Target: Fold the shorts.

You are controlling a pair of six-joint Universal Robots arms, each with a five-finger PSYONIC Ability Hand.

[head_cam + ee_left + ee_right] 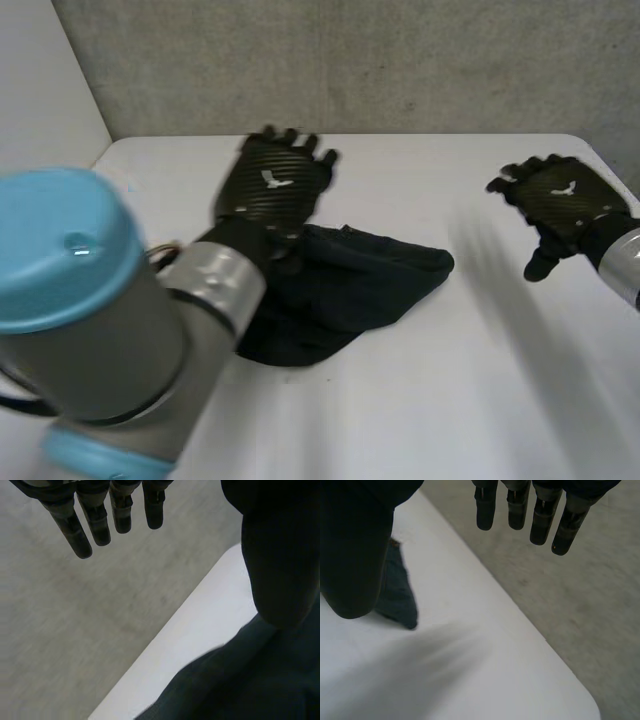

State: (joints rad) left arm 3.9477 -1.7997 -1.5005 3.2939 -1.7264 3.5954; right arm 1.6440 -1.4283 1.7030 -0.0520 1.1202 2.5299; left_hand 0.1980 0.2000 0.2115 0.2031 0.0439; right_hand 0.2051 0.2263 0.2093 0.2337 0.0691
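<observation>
Left hand (272, 188) sits above the left end of the dark shorts (355, 285). I read its fingers as straight, holding nothing. Shorts lie bunched mid-table (450, 400). Right hand (562, 200), well apart from them, is likewise spread and empty.

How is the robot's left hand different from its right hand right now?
The left hand is over one end of the dark shorts, while the right hand is off to the side, apart from them, above bare white table. The left hand is nearer the table's middle, and the right hand is out by the table's right side. Both hands are black and open, with straight fingers, and hold nothing.
</observation>
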